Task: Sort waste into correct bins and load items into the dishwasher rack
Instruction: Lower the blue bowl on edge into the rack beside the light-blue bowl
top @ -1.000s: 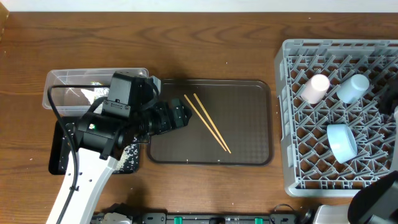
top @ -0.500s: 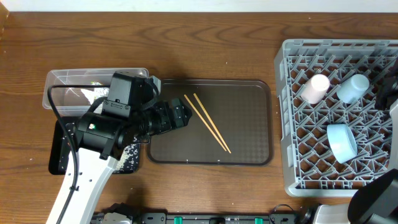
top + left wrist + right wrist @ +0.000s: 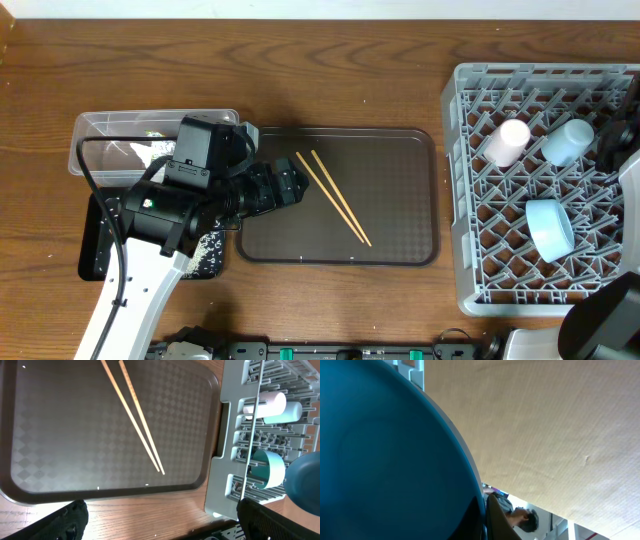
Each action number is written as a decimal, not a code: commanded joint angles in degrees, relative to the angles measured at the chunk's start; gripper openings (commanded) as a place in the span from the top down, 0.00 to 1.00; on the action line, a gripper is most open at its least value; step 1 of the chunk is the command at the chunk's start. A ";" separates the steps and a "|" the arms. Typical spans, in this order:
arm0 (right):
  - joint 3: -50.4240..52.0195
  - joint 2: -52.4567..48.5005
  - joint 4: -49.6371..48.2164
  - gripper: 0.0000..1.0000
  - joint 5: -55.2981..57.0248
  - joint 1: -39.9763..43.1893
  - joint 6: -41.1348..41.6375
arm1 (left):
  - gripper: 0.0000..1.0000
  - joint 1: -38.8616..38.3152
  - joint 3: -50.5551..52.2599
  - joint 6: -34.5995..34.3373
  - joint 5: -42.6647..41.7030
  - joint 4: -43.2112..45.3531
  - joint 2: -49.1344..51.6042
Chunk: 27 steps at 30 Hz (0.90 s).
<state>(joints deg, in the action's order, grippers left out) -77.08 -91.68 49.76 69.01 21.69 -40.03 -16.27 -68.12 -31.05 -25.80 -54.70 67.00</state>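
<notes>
Two wooden chopsticks (image 3: 333, 197) lie side by side on the dark brown serving tray (image 3: 400, 240); they also show in the left wrist view (image 3: 135, 415). My left gripper (image 3: 290, 185) is open and empty over the tray's left edge, its fingers (image 3: 160, 527) spread wide. My right gripper (image 3: 485, 520) is shut on the rim of the big blue plate (image 3: 385, 450), held at the right edge of the grey dishwasher rack (image 3: 480, 290); the plate also shows in the left wrist view (image 3: 302, 482). In the rack lie a pinkish-white cup (image 3: 507, 140), a light blue cup (image 3: 570, 140) and a pale bowl (image 3: 548, 226).
The clear plastic tub (image 3: 100, 125) at the left holds white tissue (image 3: 130, 152). The black tray (image 3: 95, 250) in front of it has rice grains (image 3: 207, 250); my left arm covers much of both. No carrot is visible. Bare wooden table lies between tray and rack.
The dark part of my right arm at the rack's right edge has shifted slightly away from the front. The left arm and the chopsticks have not moved.
</notes>
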 commanded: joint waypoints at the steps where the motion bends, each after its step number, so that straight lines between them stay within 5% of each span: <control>1: 0.17 -0.70 -1.11 0.99 -5.90 -2.27 1.77 | 0.02 0.24 -0.70 0.79 -0.55 -0.11 -0.02; 21: 0.17 -0.70 -2.69 0.83 -12.11 -14.23 2.27 | 0.02 0.24 -0.70 0.81 -0.55 -0.11 -0.02; 27: 0.17 -0.70 -2.69 0.66 -13.31 -17.70 2.29 | 0.02 0.24 -0.70 0.79 -0.55 -0.11 -0.02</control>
<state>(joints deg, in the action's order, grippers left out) -77.06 -92.20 47.18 56.49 5.32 -38.57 -16.27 -68.12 -31.05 -25.80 -54.68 67.00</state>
